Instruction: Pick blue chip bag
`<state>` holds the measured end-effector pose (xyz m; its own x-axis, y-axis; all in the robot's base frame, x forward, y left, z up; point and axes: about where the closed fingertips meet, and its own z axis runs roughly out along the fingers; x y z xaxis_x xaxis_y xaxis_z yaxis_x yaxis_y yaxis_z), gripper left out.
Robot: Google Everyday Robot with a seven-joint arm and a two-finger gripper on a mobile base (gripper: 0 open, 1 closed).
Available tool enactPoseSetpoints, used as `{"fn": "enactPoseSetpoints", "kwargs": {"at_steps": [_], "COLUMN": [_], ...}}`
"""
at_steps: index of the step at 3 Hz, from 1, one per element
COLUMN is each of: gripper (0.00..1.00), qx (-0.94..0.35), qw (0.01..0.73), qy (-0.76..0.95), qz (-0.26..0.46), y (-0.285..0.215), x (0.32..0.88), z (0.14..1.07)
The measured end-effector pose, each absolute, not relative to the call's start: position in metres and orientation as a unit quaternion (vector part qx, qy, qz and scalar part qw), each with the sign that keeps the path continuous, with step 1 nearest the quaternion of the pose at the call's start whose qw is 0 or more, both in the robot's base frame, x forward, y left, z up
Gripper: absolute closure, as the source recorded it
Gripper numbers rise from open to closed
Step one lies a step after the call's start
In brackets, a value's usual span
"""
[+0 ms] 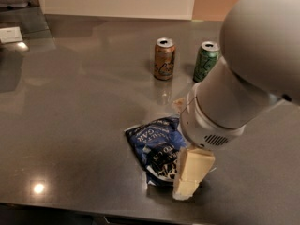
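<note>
The blue chip bag lies flat and crumpled on the dark table, near its front edge. It is shiny navy foil with white lettering. My gripper hangs from the big grey arm and comes down over the bag's right end, its cream-coloured fingers covering that part of the bag. The fingertips are still raised clear above the foil.
A brown soda can and a green soda can stand upright behind the bag, towards the back of the table. The table's front edge runs just below the bag. A white object sits at the far left.
</note>
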<state>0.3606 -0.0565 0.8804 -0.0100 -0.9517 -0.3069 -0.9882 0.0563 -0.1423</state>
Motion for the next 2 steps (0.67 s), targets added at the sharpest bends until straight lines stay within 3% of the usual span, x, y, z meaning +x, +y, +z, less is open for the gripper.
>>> {"fn": "enactPoseSetpoints", "kwargs": {"at_steps": [2], "gripper": [0.0], "qx": [-0.718], "qw": [0.179], "qy": [0.669], "qz": [0.07], "y": [-0.032], "x": [0.353], "z": [0.842]}}
